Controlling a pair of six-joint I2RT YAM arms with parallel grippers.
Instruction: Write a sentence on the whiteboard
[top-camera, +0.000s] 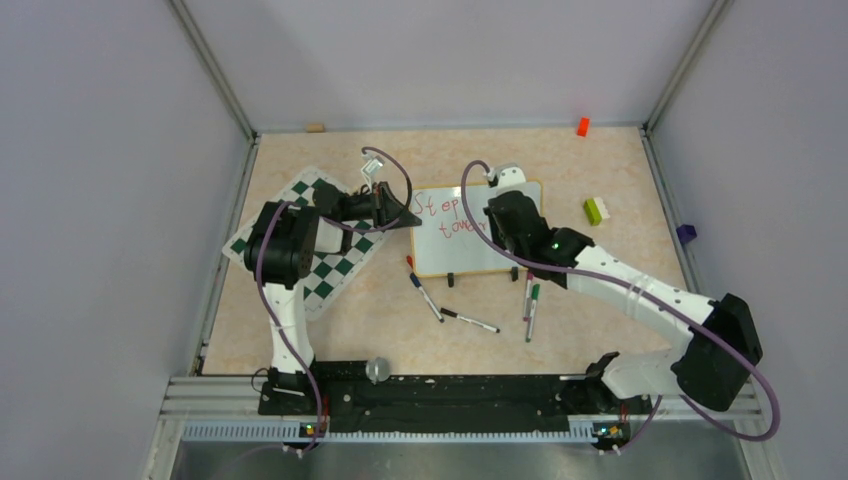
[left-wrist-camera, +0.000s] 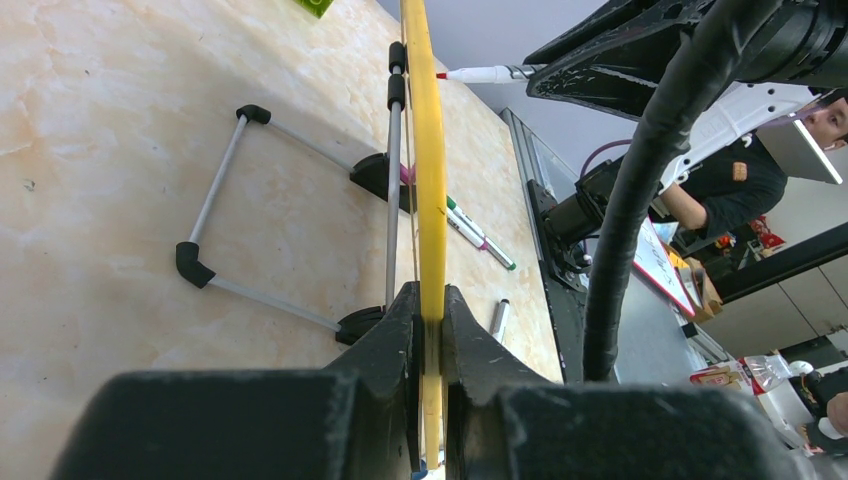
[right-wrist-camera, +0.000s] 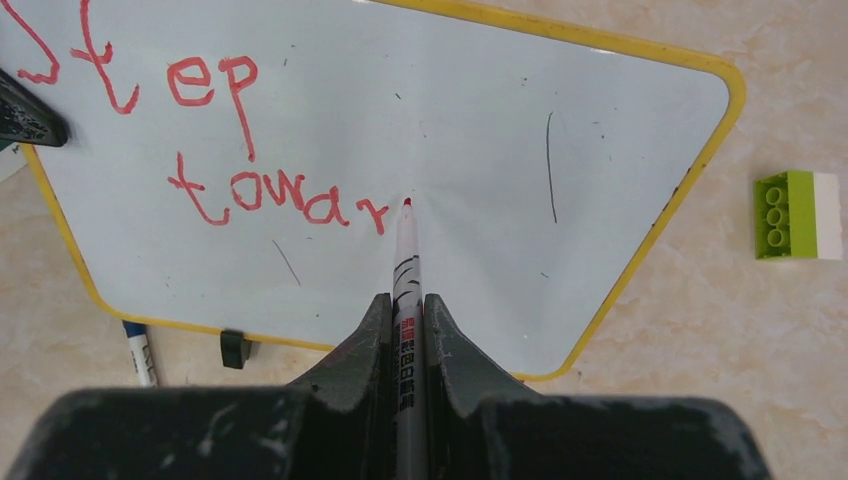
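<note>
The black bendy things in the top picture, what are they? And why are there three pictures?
They are two robot arms, each ending in a two-finger pincer called a gripper. The top picture looks down from above; the other two come from little cameras on each wrist. The left gripper pinches the whiteboard by its yellow edge. The right gripper holds a red marker, its tip against the board just after the red words "Step towar". On the table also lie a green-and-white chessboard mat, a few loose markers and a green-and-white toy brick.
</note>
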